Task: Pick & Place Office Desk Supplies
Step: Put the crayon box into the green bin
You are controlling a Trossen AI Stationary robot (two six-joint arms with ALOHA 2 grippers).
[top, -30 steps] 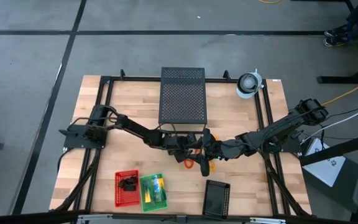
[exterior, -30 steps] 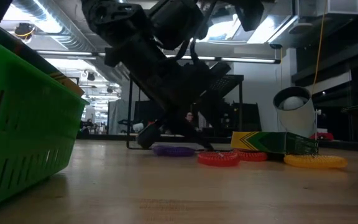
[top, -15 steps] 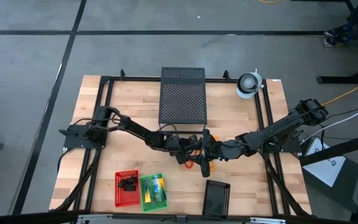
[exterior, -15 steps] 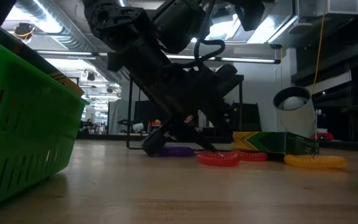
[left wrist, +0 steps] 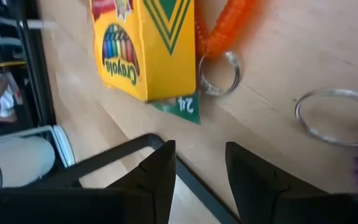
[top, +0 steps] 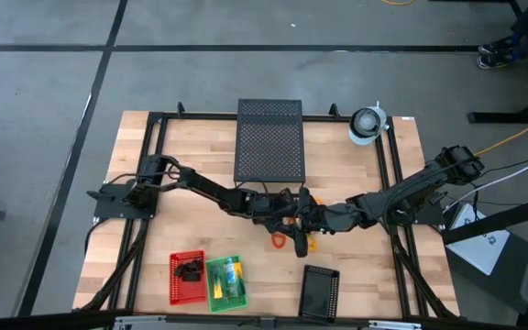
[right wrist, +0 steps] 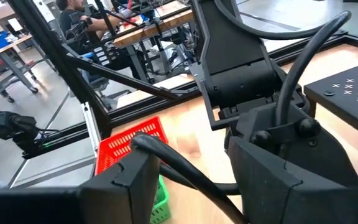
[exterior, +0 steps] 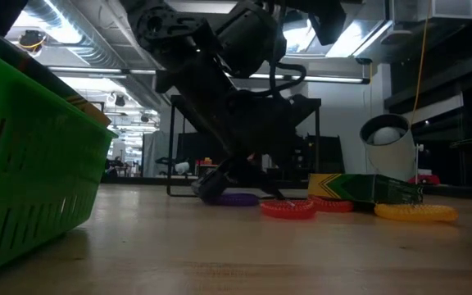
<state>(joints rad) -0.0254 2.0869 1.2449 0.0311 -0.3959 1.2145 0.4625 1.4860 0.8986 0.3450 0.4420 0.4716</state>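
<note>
Partway through, by the look of it. Red basket (top: 186, 276) near the front edge of the desk (top: 181, 165) already holds small black clips (top: 190, 270); green basket (top: 225, 282) just beside it holds a crayon box (top: 230, 272). A black mesh tray (top: 319, 291) sits further along the front edge; cannot tell what is in it.

Still loose mid-desk: a second crayon box (left wrist: 145, 46), yellow and green, lying flat; an orange ring (left wrist: 225, 28) touching its side; two thin metal key rings (left wrist: 219, 74) close by. Level with the desk: a purple ring (exterior: 234, 198), red rings (exterior: 289, 208) and a yellow ring (exterior: 416, 213) lie around the box. So at least one box and several rings are left to sort.

Big perforated black box (top: 269, 139) stands at the back, a white roll (top: 367, 124) at the back corner. Neither looks part of the sorting.

Left arm stretched low across the middle; left hand (left wrist: 197, 165) sits close over the desk, pointed toward the loose crayon box, fingers parted by a moderate gap with nothing between them. Judged: lining up on the box or a ring beside it.

Right arm reaches in from the other side. Right hand (right wrist: 194, 180) sits just behind the left wrist, almost touching, fingers about half open and empty
</note>
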